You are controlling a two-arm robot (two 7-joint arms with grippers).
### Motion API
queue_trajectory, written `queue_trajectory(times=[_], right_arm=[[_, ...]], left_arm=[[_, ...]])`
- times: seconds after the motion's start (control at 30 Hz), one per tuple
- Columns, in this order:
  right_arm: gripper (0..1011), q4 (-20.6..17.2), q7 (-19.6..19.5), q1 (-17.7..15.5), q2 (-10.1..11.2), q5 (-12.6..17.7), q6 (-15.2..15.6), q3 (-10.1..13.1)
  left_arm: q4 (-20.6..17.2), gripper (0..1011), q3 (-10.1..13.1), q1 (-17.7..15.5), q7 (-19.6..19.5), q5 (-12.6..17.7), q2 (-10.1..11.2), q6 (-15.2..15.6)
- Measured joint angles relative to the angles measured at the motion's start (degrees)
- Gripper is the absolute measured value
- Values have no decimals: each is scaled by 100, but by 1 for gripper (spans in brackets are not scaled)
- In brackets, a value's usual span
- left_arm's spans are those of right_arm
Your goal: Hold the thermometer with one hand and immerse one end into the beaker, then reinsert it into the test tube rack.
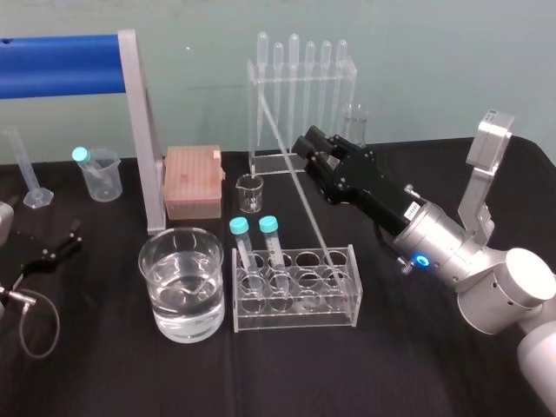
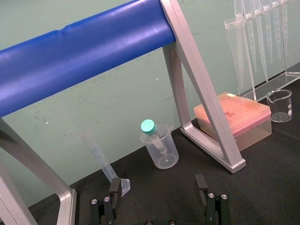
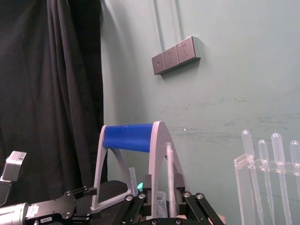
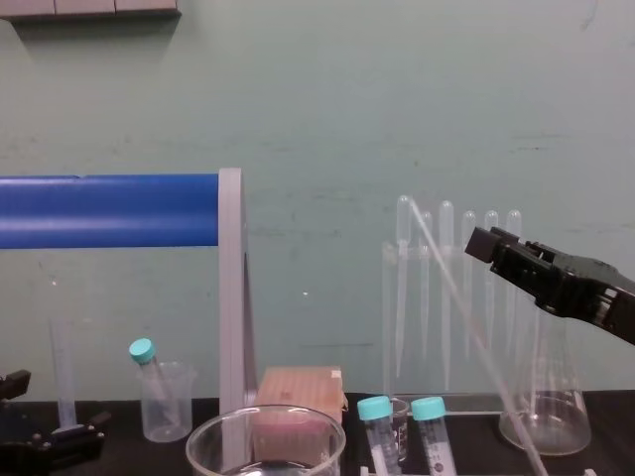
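The thermometer [image 1: 300,182] [image 4: 466,317] stands with its lower end in a rear right hole of the clear test tube rack [image 1: 295,314]. It leans back and left toward the pipette stand. My right gripper [image 1: 313,139] [image 4: 478,243] hovers just right of the rod's upper half. Its fingers are slightly open, apart from the rod, with nothing between them. The large beaker [image 1: 182,282] [image 4: 263,436] holds water and sits left of the rack. My left gripper [image 1: 56,248] [image 2: 158,187] is held open above the table at the far left.
Two teal-capped tubes [image 1: 261,234] stand in the rack's left side. Behind are a pipette stand [image 1: 300,69], a small glass beaker [image 1: 250,193], a pink tip box [image 1: 193,181] and a conical flask [image 4: 546,416]. A blue roller frame [image 1: 61,65], plastic beaker [image 1: 100,174] and cylinder [image 1: 26,169] stand far left.
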Motion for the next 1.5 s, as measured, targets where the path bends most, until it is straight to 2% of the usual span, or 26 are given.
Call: queue_trajectory(times=[0.1,0.13,0.2,0.23,0.3,0.33,0.37,0.57,0.67,0.7,0.8,1.07,1.27,1.33,1.37,1.47,1.5], right_arm=[[361,0,1,0,0,0,0,1],[427,0,2,1,0,0,-1,2],[469,0,3,1,0,0,-1,2],[529,0,4,2,0,0,-2,2],[563,-1,5,2,0,1,-2,2],[632,-1,5,2,0,2,-3,2],[632,-1,5,2,0,2,-3,2],[840,-1,5,2,0,6,-6,2],[891,-1,6,2,0,7,-8,2],[947,-1,6,2,0,7,-9,2],[1002,-1,5,2,0,7,-10,2],[1003,-38,-24,-15,8,-10,-11,13],[1003,-673,-875,-446,147,-369,-38,301],[1003,-1074,-1418,-757,221,-629,-6,522],[1003,-1074,-1418,-757,221,-629,-6,522],[1003,-1467,-1962,-1137,285,-873,111,772],[1003,-1467,-1962,-1137,285,-873,111,772]], left_arm=[[0,1008,0,0,0,0,0,0],[0,1008,0,0,0,0,0,0],[0,1008,0,0,0,0,0,0],[0,1008,0,0,0,0,0,0],[0,1008,0,0,0,0,0,0],[0,1008,0,0,0,0,0,0],[0,1008,0,0,0,0,0,0],[0,1008,0,0,0,0,0,0],[0,1008,0,0,0,0,0,0],[0,1008,0,0,0,0,0,0],[0,1008,0,0,0,0,0,0],[0,1008,0,0,0,0,0,0],[0,1008,0,0,0,0,0,0],[0,1008,0,0,0,0,0,0],[0,1008,0,0,0,0,0,0],[0,1008,0,0,0,0,0,0],[0,1008,0,0,0,0,0,0]])
